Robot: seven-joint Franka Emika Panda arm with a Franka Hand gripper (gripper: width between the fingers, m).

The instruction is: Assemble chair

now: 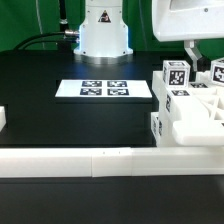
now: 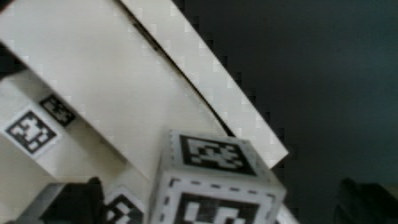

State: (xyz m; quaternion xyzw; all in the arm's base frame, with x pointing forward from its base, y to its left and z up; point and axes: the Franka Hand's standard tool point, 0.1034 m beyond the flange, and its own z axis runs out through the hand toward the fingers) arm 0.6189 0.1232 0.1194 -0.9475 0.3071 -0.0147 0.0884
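The white chair parts (image 1: 192, 112) stand grouped at the exterior view's right, with tagged square-ended legs (image 1: 177, 74) rising from them. My gripper (image 1: 205, 58) hangs just above this group. In the wrist view a tagged square leg end (image 2: 217, 152) stands between my dark fingers (image 2: 68, 204), with a gap on each side. The gripper (image 2: 222, 208) is open and holds nothing. A long flat white chair slab (image 2: 125, 90) with further tags runs behind the leg.
The marker board (image 1: 104, 89) lies in the middle of the black table. A long low white rail (image 1: 100, 161) runs along the near edge. The robot base (image 1: 104, 30) stands at the back. A small white piece (image 1: 2, 120) shows at the exterior view's left edge.
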